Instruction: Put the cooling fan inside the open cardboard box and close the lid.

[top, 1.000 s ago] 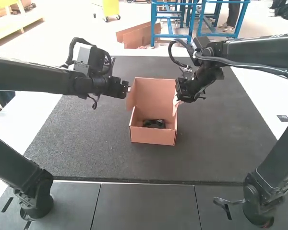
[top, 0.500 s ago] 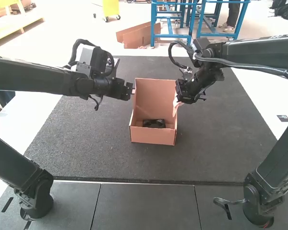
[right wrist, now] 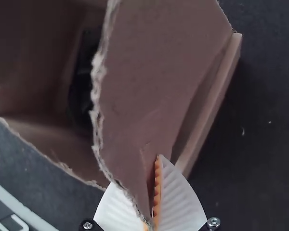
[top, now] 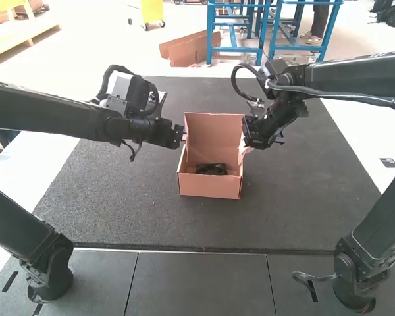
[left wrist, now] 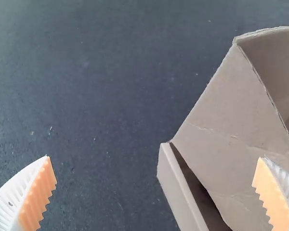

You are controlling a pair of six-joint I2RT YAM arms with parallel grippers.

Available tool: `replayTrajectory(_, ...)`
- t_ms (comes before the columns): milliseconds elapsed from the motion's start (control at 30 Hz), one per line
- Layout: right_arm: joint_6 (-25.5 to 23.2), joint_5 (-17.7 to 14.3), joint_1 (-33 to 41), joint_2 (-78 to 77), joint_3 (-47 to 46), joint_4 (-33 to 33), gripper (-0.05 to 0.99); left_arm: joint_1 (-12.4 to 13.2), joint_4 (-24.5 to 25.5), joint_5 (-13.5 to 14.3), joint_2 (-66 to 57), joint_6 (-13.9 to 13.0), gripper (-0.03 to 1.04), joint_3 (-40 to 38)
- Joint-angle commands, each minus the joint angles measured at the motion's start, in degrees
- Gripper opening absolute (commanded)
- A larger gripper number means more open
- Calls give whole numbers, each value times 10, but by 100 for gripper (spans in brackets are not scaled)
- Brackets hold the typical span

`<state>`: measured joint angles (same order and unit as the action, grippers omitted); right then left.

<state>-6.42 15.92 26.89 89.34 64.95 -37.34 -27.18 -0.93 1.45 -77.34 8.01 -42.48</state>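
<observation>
High view: the cooling fan (top: 211, 169) lay as a dark shape on the floor of the cardboard box (top: 209, 186), near its front wall. The box stood upright on the black mat (top: 118, 197) that covered the tabletop. The lid (top: 214, 130) rose upright from the rear wall, so the box was open at the top. At the box's right side, your right gripper (top: 255, 139) held the right side flap (top: 241, 150), which stood raised above the wall. At the opposite side, your left gripper (top: 182, 133) hung level with the lid's left edge, just beside it.

Right wrist view: you could see the ribbed white fingers (right wrist: 176, 192) pressed together on the torn edge of the right side flap, orange pads against the cardboard. The fan showed dark in the box beyond.

Left wrist view: your left arm's fingers (left wrist: 36, 195) were spread wide. The left flap (left wrist: 231, 154) lay between them, close to one pad, and bare mat lay beneath the other.
</observation>
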Motion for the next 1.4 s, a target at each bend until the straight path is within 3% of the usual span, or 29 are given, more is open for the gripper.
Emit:
replayTrajectory(0, -5, -2, 5, -12, -7, -2, -1, -5, -5, -9, 4, 4, 97, 6)
replayTrajectory(600, 3, -5, 8, -15, -53, 10, -1, -6, 15, -8, 23, 6, 97, 14)
replayTrajectory(867, 11, -19, 10, -14, -60, 10, -1, -2, 84, 3, 52, 0, 97, 25)
replayTrajectory(900, 10, -19, 10, -14, -58, 10, 2, 1, 101, 14, 53, -11, 97, 26)
replayTrajectory(1033, -2, -20, 10, -14, -45, 10, 40, 25, 123, 25, 67, -23, 97, 28)
replayTrajectory(1200, -5, -23, 10, -15, -21, 3, 80, 59, 96, 34, 82, -32, 97, 20)
replayTrajectory(1367, -2, -25, 5, -20, -11, -13, 90, 67, 65, 55, 77, -33, 97, -4)
